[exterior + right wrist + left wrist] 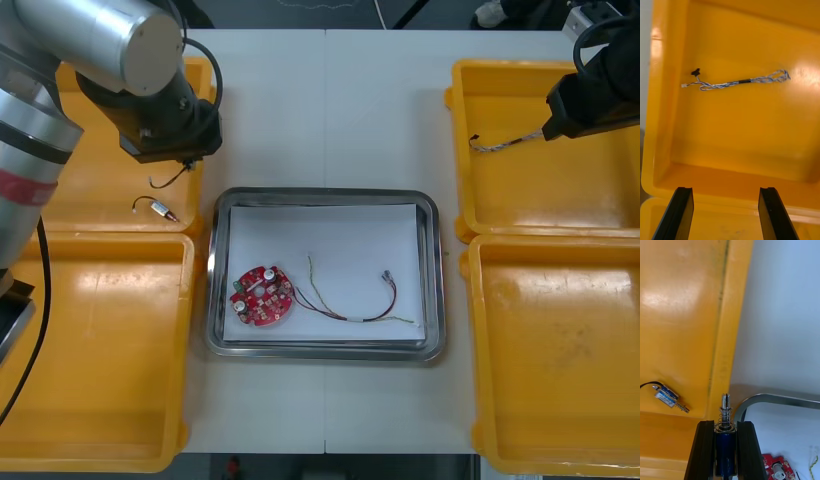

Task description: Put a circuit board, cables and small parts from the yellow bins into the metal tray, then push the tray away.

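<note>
We locate the left gripper (725, 424) in the upper left of the front view, at the inner rim of the upper-left yellow bin (95, 195). Its fingers are clamped on a small metal part (726, 407) with a spring. A second small metal part (158, 208) lies in that bin. The right gripper (724, 192), upper right, hangs over the upper-right yellow bin (520, 205), fingers apart, with the twisted blue and white cable (735, 83) on the bin floor beyond them. The metal tray (325, 194), centre frame, holds a red circuit board (262, 296) and a red and yellow cable (352, 308).
</note>
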Robot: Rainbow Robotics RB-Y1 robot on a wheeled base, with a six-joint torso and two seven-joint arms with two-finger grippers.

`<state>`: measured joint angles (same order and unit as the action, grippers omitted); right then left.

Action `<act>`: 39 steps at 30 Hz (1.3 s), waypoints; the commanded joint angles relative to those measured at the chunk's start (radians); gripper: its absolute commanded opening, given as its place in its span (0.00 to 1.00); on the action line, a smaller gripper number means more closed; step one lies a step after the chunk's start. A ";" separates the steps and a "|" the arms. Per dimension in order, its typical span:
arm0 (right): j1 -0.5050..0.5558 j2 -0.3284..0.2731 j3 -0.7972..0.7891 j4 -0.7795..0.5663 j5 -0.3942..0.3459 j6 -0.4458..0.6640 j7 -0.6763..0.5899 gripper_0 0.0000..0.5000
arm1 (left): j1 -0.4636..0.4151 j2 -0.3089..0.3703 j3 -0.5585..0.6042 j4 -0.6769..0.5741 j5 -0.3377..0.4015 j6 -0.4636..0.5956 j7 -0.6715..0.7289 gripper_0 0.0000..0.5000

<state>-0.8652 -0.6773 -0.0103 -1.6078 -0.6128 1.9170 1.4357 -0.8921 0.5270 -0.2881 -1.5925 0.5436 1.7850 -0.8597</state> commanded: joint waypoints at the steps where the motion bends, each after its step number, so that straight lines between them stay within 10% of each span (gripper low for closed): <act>1: -0.156 0.062 -0.022 0.152 0.065 0.003 -0.129 1.00 | 0.022 -0.039 -0.082 -0.032 0.002 -0.052 0.077 0.00; 26: -0.443 0.171 -0.105 0.692 0.274 -0.187 -0.627 1.00 | 0.110 -0.065 -0.321 -0.032 -0.037 -0.227 0.145 0.01; 29: -0.494 0.170 -0.108 0.789 0.284 -0.234 -0.638 1.00 | 0.110 -0.065 -0.326 -0.032 -0.037 -0.230 0.154 0.38; 31: -0.523 0.170 -0.115 0.858 0.292 -0.273 -0.643 1.00 | 0.111 -0.070 -0.326 -0.034 -0.040 -0.230 0.159 0.91; 39: -0.620 0.170 -0.135 1.088 0.324 -0.395 -0.672 1.00 | 0.110 -0.071 -0.326 -0.052 -0.056 -0.220 0.185 1.00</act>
<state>-1.3835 -0.5212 -0.1162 -0.5819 -0.3050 1.5596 0.7954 -0.7932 0.4799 -0.6020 -1.5946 0.5112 1.5664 -0.7707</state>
